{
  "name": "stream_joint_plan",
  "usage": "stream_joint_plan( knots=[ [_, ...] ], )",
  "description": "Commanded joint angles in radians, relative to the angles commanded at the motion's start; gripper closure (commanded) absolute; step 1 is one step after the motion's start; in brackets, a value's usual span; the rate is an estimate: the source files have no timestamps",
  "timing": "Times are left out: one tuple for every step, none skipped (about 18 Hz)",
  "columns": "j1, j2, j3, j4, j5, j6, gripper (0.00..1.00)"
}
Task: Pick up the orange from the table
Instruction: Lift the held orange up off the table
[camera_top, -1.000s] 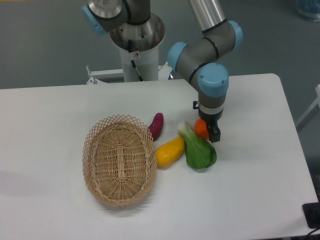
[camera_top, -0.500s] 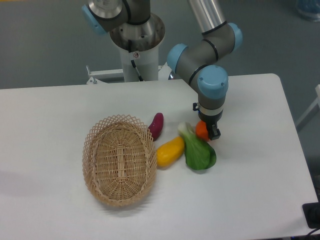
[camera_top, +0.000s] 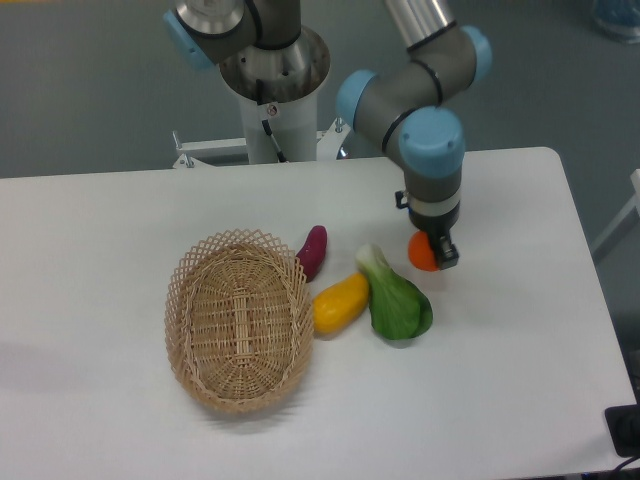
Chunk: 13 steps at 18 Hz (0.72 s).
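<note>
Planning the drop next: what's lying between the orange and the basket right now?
In the camera view, the green vegetable and the yellow fruit lie between the orange, held in the gripper, and the basket. The purple vegetable sits near that line too.

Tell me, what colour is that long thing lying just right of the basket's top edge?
The small vegetable is dark reddish purple, seen clearly in the fixed camera view.

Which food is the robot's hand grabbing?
The orange, small, round and bright, sits in the end effector. The green vegetable, yellow fruit and purple one lie untouched by the basket.
</note>
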Motion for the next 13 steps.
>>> stream_joint_plan(
  knots=[
    [0.006,0.011,0.034,-0.041,-0.002,-0.049,0.49],
    [0.014,0.014,0.083,-0.090,-0.018,-0.127,0.49],
    [0.014,0.017,0.117,-0.120,-0.046,-0.169,0.50],
    [0.020,0.023,0.172,-0.166,-0.114,-0.230,0.50],
    [0.022,0.025,0.203,-0.195,-0.161,-0.273,0.50],
    [0.023,0.025,0.224,-0.217,-0.204,-0.310,0.50],
    [0.026,0.026,0.246,-0.227,-0.251,-0.359,0.50],
    [0.028,0.029,0.259,-0.235,-0.282,-0.405,0.50],
    [0.022,0.038,0.261,-0.237,-0.311,-0.431,0.50],
    [0.017,0.040,0.263,-0.237,-0.337,-0.444,0.50],
    [0.012,0.041,0.263,-0.232,-0.351,-0.456,0.50],
    [0.011,0.043,0.267,-0.231,-0.353,-0.470,0.50],
    [0.011,0.045,0.270,-0.231,-0.354,-0.482,0.50]
  ],
)
